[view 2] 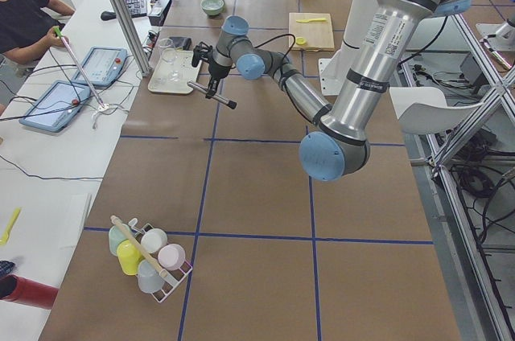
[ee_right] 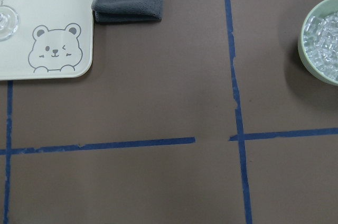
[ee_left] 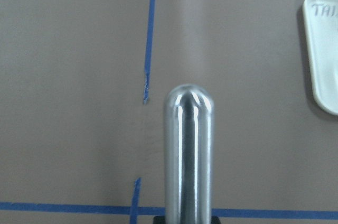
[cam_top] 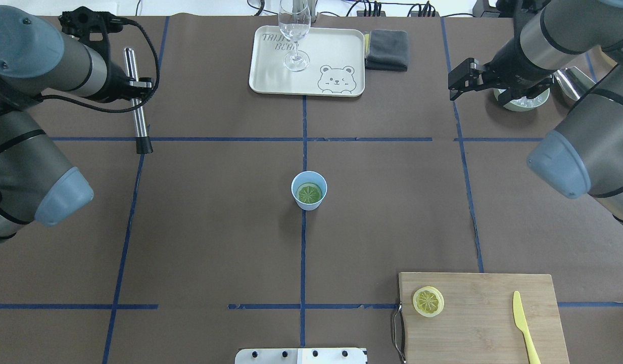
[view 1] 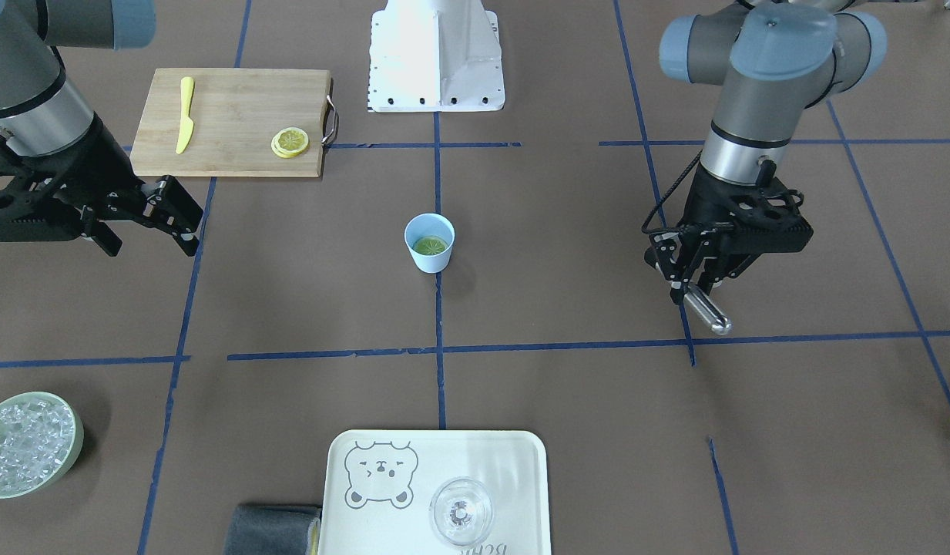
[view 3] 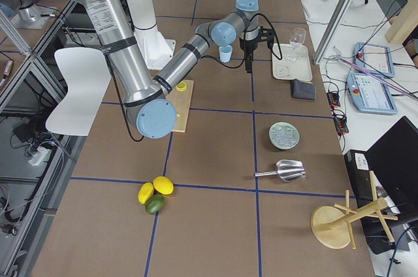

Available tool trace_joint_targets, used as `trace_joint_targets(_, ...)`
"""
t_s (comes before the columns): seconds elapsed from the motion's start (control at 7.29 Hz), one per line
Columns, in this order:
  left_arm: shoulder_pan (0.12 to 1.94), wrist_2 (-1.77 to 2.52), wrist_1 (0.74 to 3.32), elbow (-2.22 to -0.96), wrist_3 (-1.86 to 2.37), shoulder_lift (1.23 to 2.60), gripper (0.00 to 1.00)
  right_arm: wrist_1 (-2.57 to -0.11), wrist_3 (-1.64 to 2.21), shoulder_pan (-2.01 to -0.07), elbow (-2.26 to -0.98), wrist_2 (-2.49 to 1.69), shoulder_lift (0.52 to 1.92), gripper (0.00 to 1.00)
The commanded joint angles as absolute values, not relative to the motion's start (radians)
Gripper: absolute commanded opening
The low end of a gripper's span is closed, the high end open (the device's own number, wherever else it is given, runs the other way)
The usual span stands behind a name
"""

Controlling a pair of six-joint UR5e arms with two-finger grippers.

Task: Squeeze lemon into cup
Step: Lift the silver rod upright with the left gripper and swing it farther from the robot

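The light-blue cup [view 1: 429,245] stands at the table's middle, and also shows in the overhead view [cam_top: 309,190]. One lemon slice [cam_top: 309,193] lies flat inside it and looks greenish there. A second lemon slice [view 1: 290,142] lies on the wooden cutting board [view 1: 236,100]; it also shows in the overhead view [cam_top: 428,301]. My left gripper [view 1: 686,289] is shut on a shiny metal rod [view 1: 709,312], well off to the cup's side, and the rod stands in the lower middle of the left wrist view [ee_left: 189,155]. My right gripper [view 1: 188,231] is open and empty, beside the board's corner and above the table.
A yellow knife [view 1: 185,114] lies on the board. A cream bear tray [view 1: 513,462] holds a clear stemmed glass [view 1: 461,511], with a grey cloth [view 1: 274,528] beside it. A pale green bowl of ice [view 1: 28,443] sits on the right arm's side. The robot's white base plate [view 1: 436,54] stands behind the cup.
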State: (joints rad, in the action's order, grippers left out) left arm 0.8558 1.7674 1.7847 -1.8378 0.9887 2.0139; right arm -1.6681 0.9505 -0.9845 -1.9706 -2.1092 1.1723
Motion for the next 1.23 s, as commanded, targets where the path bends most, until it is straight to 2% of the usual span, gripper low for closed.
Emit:
trace_joint_targets(0.0, 0.844, 1.752, 1.903, -1.833, 0.974, 2.026, 0.00, -1.667, 0.948, -0.995, -1.985, -2.109, 1.198, 1.00)
trace_joint_targets(0.27, 0.842, 1.560, 2.100, -1.845, 0.977, 2.023, 0.00, -1.663, 0.899, -1.031, -2.011, -2.112, 1.258, 1.00)
trace_joint_targets(0.69, 0.752, 1.450, 2.190, -1.907, 0.982, 2.023, 0.00, -1.663, 0.616, -1.199, -2.003, -2.213, 1.409, 1.00)
trace_joint_targets(0.82, 0.709, 1.380, 2.244, -1.907, 0.982, 2.025, 0.00, -1.664, 0.468, -1.279, -1.975, -2.248, 1.455, 1.00)
trace_joint_targets(1.1, 0.672, 1.359, 2.279, -1.908, 0.963, 2.087, 0.00, -1.661, 0.170, -1.440, -1.838, -2.350, 1.486, 1.00)
